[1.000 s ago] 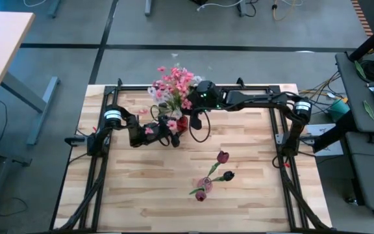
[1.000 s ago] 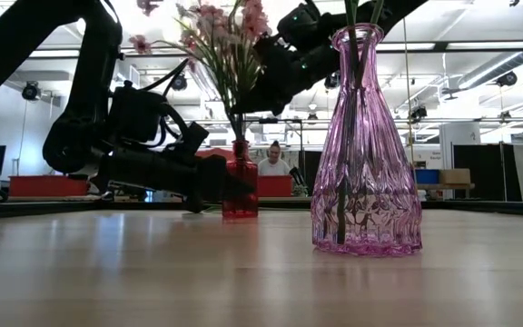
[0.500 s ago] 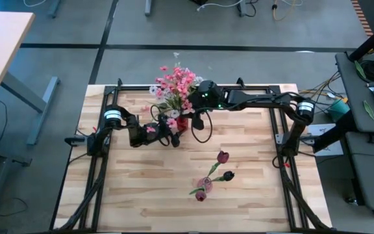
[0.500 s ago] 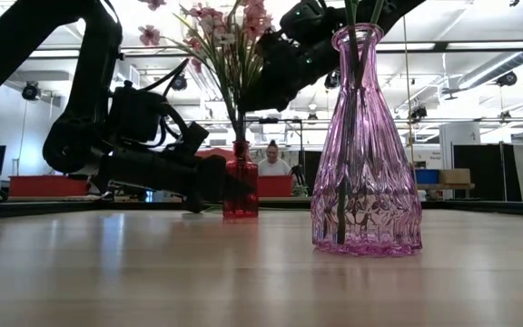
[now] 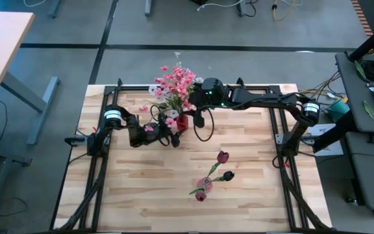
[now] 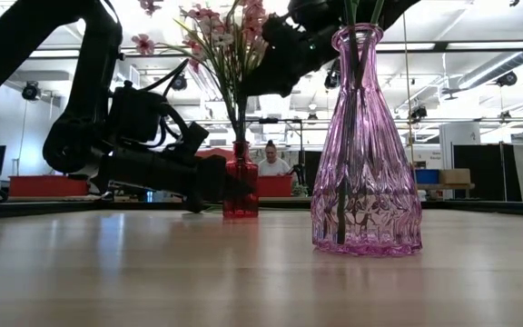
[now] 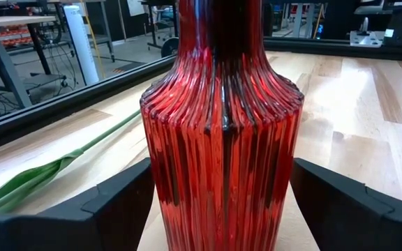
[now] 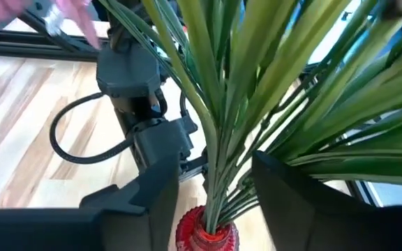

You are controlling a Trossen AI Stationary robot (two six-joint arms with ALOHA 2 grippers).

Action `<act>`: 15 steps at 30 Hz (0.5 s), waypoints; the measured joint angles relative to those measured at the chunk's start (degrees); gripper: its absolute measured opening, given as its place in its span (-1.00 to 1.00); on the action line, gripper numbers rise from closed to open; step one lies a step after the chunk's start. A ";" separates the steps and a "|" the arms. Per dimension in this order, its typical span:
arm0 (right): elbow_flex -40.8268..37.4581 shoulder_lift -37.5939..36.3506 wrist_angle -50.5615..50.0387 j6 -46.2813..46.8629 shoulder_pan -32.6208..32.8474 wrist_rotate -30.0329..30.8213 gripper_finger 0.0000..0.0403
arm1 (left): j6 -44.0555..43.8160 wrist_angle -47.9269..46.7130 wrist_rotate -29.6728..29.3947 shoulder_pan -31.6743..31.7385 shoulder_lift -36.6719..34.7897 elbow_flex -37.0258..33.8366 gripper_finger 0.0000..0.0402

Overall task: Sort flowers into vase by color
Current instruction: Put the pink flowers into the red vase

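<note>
A ribbed red vase (image 5: pixel 182 122) (image 7: pixel 222 132) stands on its base on the table and holds a bunch of pink and white flowers (image 5: pixel 174 84) (image 6: pixel 221 32). My left gripper (image 5: pixel 177 129) (image 7: pixel 222 209) is shut on this vase. My right gripper (image 5: pixel 195 106) (image 8: pixel 215 188) hangs above the vase's mouth (image 8: pixel 204 233), open, with one finger on either side of the green stems (image 8: pixel 218 118). A pink glass vase (image 5: pixel 204 185) (image 6: pixel 366 145) near the table's front holds dark red tulip buds (image 5: pixel 223 156). My left gripper pinches the red vase's ribbed body (image 7: pixel 159 202) between its two fingers, one on each side, low on the vase. The fingers (image 7: pixel 117 206) come in level from the table's left side. The vase stands upright with its base on the table.
A green leaf or stem (image 7: pixel 40 174) lies on the table beside the red vase. A black frame (image 5: pixel 193 86) runs round the table's edges. The right arm's cable (image 5: pixel 204 130) loops beside the red vase. A person (image 6: pixel 272 159) sits in the room beyond.
My right gripper has risen a little, still at the flower bunch. The pink blossoms have swayed slightly. The left gripper and both vases have stayed put.
</note>
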 joint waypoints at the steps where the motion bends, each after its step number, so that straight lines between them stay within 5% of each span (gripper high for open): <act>1: 0.00 0.00 -0.04 -0.02 0.01 0.01 -0.21 | 0.00 0.00 0.00 0.01 -0.02 0.00 0.54; 7: -0.48 0.09 -0.61 -0.71 0.26 0.00 -0.84 | -0.17 0.02 0.00 0.01 -0.02 0.00 0.54; 15: -1.88 0.11 -0.93 -0.71 0.37 0.00 -0.94 | -0.20 0.19 0.00 0.00 0.00 0.00 0.54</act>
